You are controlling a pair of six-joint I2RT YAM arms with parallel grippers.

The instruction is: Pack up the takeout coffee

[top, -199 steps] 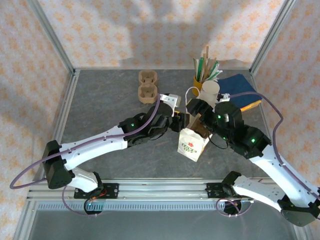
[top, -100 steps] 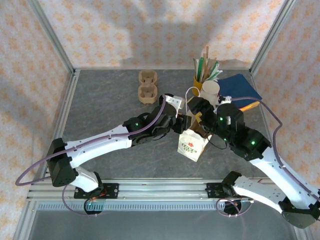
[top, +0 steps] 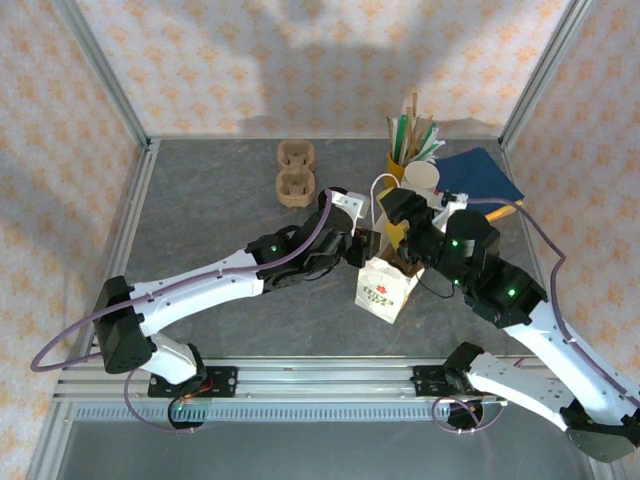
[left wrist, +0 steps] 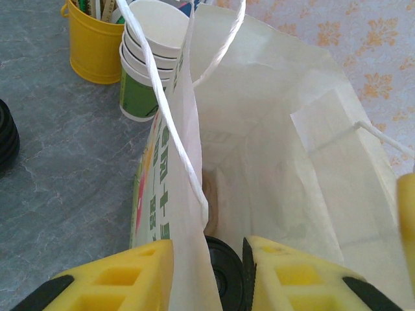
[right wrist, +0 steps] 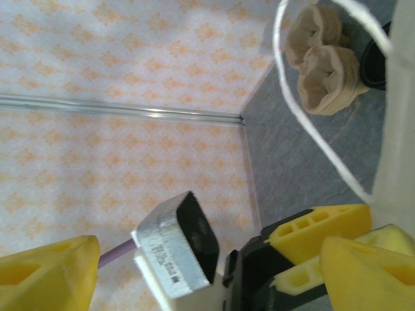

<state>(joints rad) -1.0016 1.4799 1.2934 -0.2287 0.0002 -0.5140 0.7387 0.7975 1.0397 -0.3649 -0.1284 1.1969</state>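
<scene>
Coffee in bag, below L pincer

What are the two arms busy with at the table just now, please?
Both arms are working at the white paper bag standing mid-table. The left gripper straddles one wall of the bag, one finger inside and one outside, with a gap between them. The right gripper is open at the bag's mouth beside it.
</scene>
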